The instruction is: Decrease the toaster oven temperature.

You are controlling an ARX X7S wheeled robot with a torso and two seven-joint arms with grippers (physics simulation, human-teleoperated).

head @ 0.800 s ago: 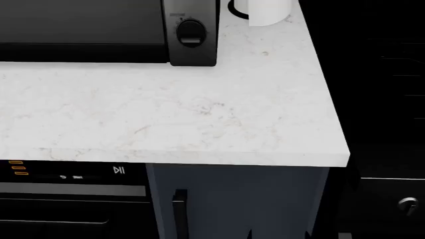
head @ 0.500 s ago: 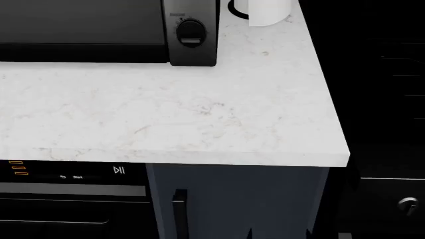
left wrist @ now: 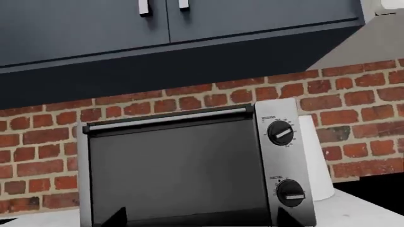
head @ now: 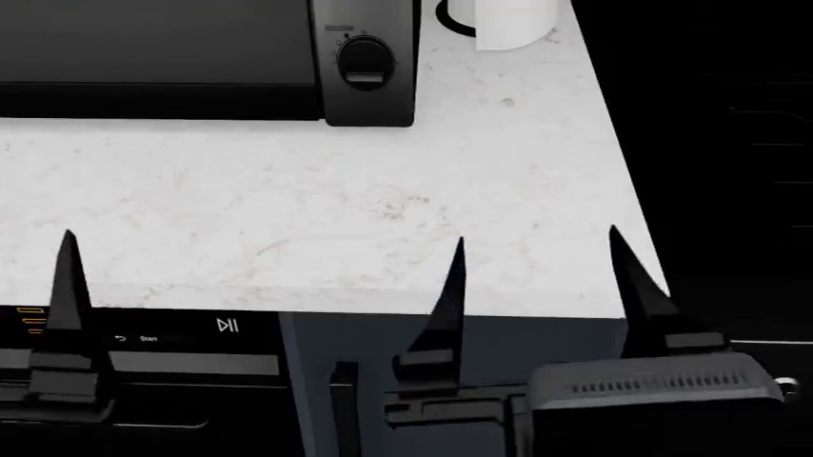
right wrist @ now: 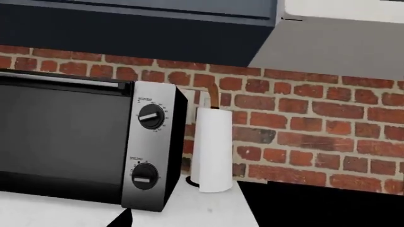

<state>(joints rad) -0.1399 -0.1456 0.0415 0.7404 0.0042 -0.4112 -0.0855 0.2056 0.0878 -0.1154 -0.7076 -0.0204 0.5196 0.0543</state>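
Boxy black toaster oven [head: 190,57], glossy glass door, on speckled white marble counter [head: 381,209]. My right claw [head: 540,276] has risen into view, fingers spread wide; left claw [head: 64,286] state unclear.

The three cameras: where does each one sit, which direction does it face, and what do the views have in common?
Head view: sits high, looks down on the white countertop; the right gripper, open, and one finger of the left gripper show.
Left wrist view: sits low, faces the toaster oven front and brick wall; only dark fingertips show.
Right wrist view: faces the oven's knob panel and the paper towel roll; one fingertip shows.
Shared: all three show the toaster oven's lower knob.
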